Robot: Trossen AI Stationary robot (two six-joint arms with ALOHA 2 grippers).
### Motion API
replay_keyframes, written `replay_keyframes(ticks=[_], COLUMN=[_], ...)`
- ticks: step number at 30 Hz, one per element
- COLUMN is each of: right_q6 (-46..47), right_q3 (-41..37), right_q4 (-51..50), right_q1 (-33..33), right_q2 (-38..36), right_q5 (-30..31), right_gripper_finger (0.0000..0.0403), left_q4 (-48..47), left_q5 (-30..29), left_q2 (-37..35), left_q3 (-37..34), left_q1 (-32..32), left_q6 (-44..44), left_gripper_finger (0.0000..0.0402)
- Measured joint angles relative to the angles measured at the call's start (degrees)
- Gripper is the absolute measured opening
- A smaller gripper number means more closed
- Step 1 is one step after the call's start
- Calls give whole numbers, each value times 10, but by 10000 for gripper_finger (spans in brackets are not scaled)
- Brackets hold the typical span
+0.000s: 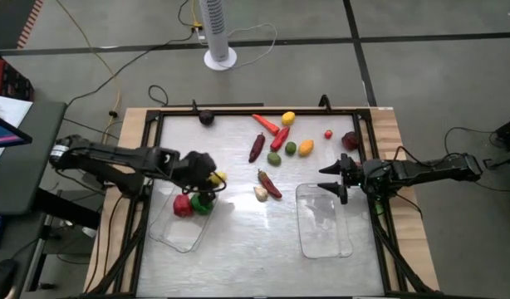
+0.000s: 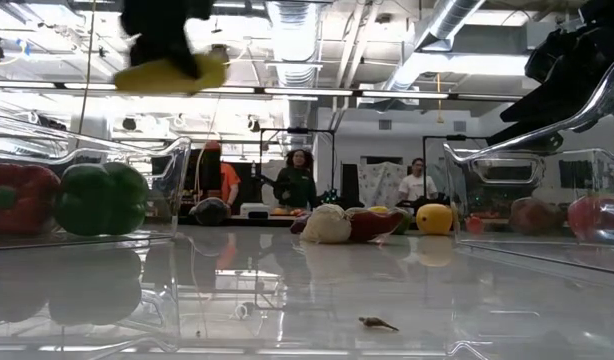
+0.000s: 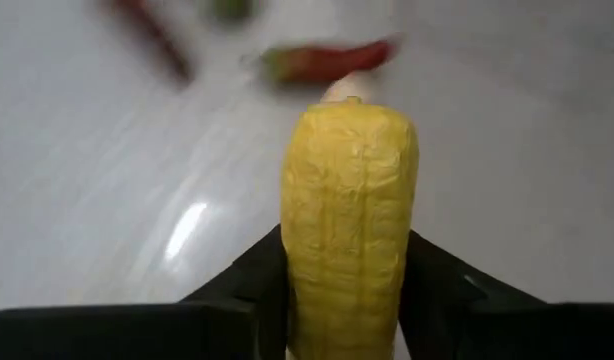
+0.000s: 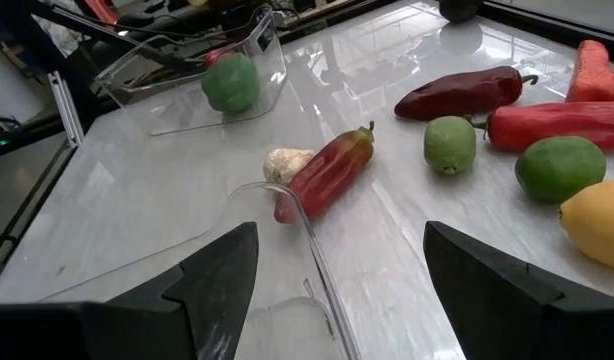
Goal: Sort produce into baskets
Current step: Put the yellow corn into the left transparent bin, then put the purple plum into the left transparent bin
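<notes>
White table (image 1: 238, 241): left gripper (image 1: 207, 177) jaws opening on corn (image 3: 349, 220) over left basket (image 1: 182, 232), releasing it from above. Right gripper (image 1: 331, 179) jaws spread.

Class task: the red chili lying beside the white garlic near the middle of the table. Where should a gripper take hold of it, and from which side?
Probably across the middle of the red chili, from above, fingers straddling its narrow width. It lies flat and long, tapering to a thin stem, and the garlic touches its side near one end, so grip clear of that.

Overhead, table-level and two close wrist views share the table (image 1: 238, 241).
</notes>
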Motion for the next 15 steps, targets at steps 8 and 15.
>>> replay_keyframes(ticks=[8,15], right_q6=[4,4], right_q3=[0,0], right_q4=[2,25], right_q1=[0,0], right_q2=[0,0], right_q5=[0,0], right_gripper_finger=[310,310], left_q4=[-120,-86], left_q5=[-48,-88], left_q2=[11,27], left_q3=[-1,-1], left_q1=[-80,-49], left_q6=[-140,-134], left_gripper_finger=[266,329])
